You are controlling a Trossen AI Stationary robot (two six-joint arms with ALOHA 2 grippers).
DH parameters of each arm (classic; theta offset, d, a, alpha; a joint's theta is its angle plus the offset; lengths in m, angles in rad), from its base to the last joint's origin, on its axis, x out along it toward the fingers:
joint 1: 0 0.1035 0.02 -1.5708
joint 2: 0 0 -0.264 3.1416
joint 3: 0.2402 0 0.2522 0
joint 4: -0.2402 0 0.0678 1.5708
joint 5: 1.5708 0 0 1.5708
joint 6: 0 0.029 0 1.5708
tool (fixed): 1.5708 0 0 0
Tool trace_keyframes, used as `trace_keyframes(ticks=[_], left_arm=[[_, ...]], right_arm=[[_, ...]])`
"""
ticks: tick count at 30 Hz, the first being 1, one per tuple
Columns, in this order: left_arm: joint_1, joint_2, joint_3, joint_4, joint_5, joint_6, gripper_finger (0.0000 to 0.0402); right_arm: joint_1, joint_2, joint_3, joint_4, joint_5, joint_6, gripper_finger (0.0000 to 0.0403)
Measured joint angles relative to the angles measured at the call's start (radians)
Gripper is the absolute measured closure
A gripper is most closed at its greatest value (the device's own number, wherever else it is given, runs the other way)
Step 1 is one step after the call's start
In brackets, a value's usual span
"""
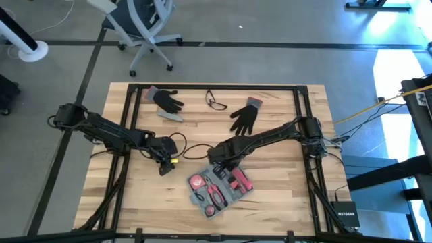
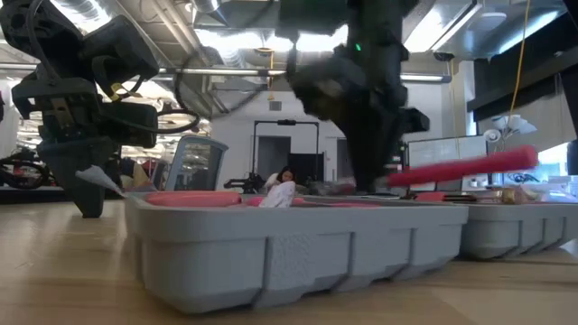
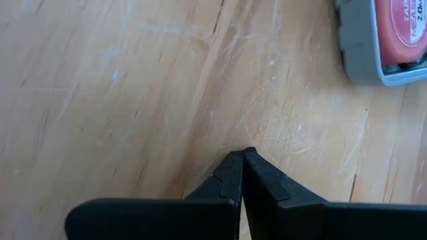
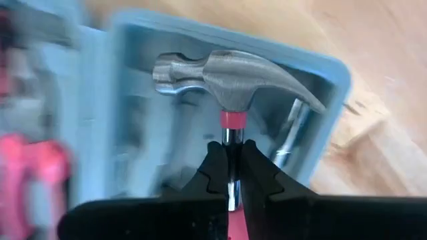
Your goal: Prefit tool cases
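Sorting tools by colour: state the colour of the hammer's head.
Silver-grey metal hammer head, above a red collar; the right wrist view shows it best.

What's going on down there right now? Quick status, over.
Right gripper shut on hammer neck, above the open tool case. Left gripper shut, empty, over bare table beside the case. Nothing blocking.

The high camera looks straight down on my whole table [image 1: 283,182]. The low one sits at tabletop height, pressed close to the tool case [image 2: 298,244] – facing the room behind. My 2 wrist cameras look past my fingers; both catch that case [image 4: 320,73] close up.
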Motion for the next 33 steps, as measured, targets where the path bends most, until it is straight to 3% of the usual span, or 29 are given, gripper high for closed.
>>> trace_keyframes(ticks=[10, 16, 19, 23, 28, 33], left_arm=[[0.0, 0.0, 0.0, -0.001, 0.001, 0.031, 0.0402], [-0.005, -0.014, 0.002, -0.047, 0.016, 0.034, 0.0402], [-0.017, -0.044, 0.0, -0.103, 0.038, 0.068, 0.0402], [-0.022, -0.103, -0.003, -0.197, 0.044, 0.09, 0.0402], [-0.02, -0.155, -0.003, -0.254, -0.009, 0.107, 0.0402], [-0.018, -0.16, -0.003, -0.243, -0.021, 0.077, 0.0402]], right_arm=[[-0.019, -0.006, 0.108, -0.01, -0.032, -0.08, 0.0397], [-0.046, -0.026, 0.022, 0.06, -0.093, -0.089, 0.0397], [-0.082, -0.116, -0.099, 0.154, -0.093, -0.062, 0.0397], [-0.121, -0.343, -0.357, 0.37, -0.068, 0.047, 0.0397], [-0.122, -0.597, -0.719, 0.745, -0.043, 0.25, 0.0397], [-0.088, -0.672, -0.997, 1.299, 0.049, 0.366, 0.0397]])
